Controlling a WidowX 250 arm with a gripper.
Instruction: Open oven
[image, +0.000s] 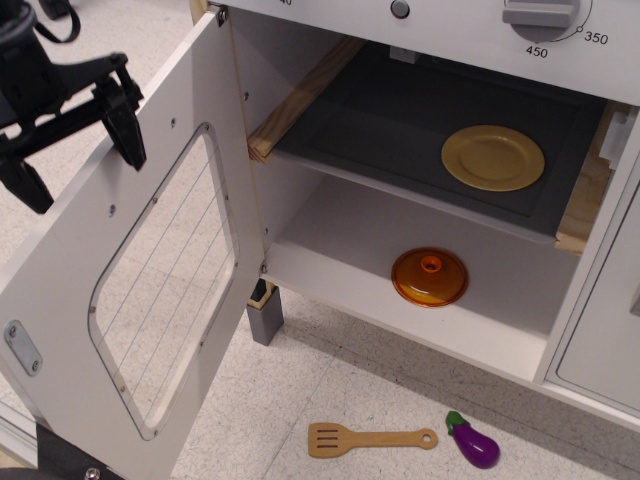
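The white toy oven (330, 215) stands with its large door (60, 310) swung wide open to the left, inner side and wire-lined window facing me. The dark inner shelf (400, 140) is exposed. My black gripper (72, 140) is at the upper left, over the door's top edge. Its two fingers (122, 118) are spread apart and hold nothing. The door's handle is hidden behind the door.
A yellow plate (493, 157) lies on the dark shelf and an orange lid (429, 277) on the oven floor. A wooden spatula (370, 438) and a purple toy eggplant (472, 440) lie on the floor in front. Grey knobs (540, 12) sit above.
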